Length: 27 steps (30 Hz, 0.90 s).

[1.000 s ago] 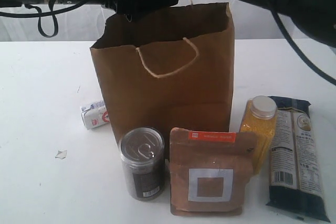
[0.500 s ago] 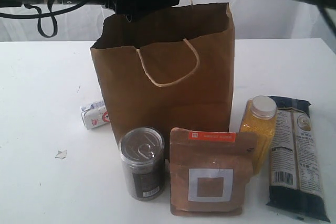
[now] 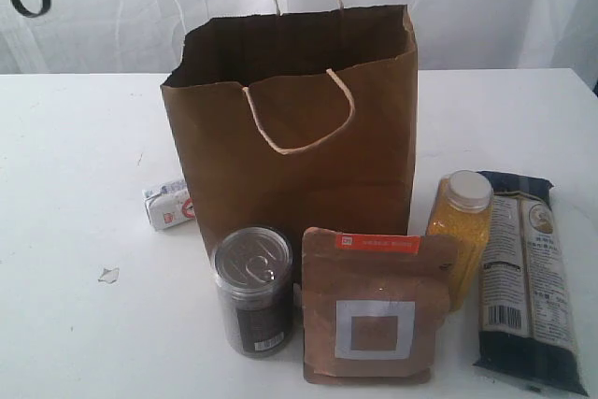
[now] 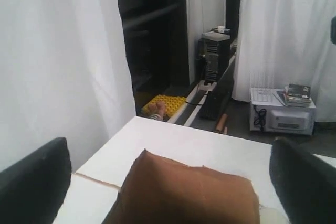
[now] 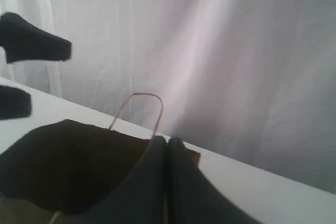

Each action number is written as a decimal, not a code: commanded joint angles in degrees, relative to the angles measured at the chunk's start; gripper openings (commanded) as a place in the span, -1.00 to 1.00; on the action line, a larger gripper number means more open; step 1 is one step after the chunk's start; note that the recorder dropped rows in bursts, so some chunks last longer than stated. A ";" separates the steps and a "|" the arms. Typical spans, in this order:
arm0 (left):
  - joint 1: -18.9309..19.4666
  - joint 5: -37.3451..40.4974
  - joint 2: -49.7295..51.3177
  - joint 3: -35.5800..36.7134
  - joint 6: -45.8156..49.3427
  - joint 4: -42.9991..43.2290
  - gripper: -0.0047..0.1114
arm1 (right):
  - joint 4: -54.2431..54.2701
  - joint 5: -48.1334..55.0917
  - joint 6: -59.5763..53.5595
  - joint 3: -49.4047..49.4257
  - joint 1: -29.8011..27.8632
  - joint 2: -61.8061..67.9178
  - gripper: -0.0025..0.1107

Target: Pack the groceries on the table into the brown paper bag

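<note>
Brown paper bag (image 3: 299,156) standing open; can (image 3: 252,292), pouch (image 3: 374,310), bottle (image 3: 456,231), packet (image 3: 521,273), carton (image 3: 168,203) waiting outside toward near edge, so most left. L gripper (image 4: 170,177) hanging wide open, R gripper (image 5: 167,146) pinched closed, empty.

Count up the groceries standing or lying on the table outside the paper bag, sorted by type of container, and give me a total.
clear pull-tab can: 1
brown pouch: 1
yellow-grain bottle: 1
long dark-blue packet: 1
small white-blue carton: 1
Total: 5
</note>
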 commanded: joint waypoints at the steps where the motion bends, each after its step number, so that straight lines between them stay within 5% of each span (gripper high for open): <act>1: 0.02 1.90 -4.05 -0.32 -10.77 6.92 0.89 | -0.44 11.56 1.48 0.13 0.03 -4.68 -0.80; 6: 3.07 -3.13 -6.59 0.07 -18.41 6.92 0.89 | 0.20 21.17 1.62 0.13 0.03 -7.75 -0.53; 17: 15.44 -13.07 -8.81 0.43 -25.26 6.92 0.89 | 4.24 25.68 1.62 7.67 0.03 -12.31 -0.52; 27: 16.60 -13.07 -10.16 1.22 -26.70 6.92 0.89 | 4.22 21.32 6.17 17.97 0.03 -25.26 -0.59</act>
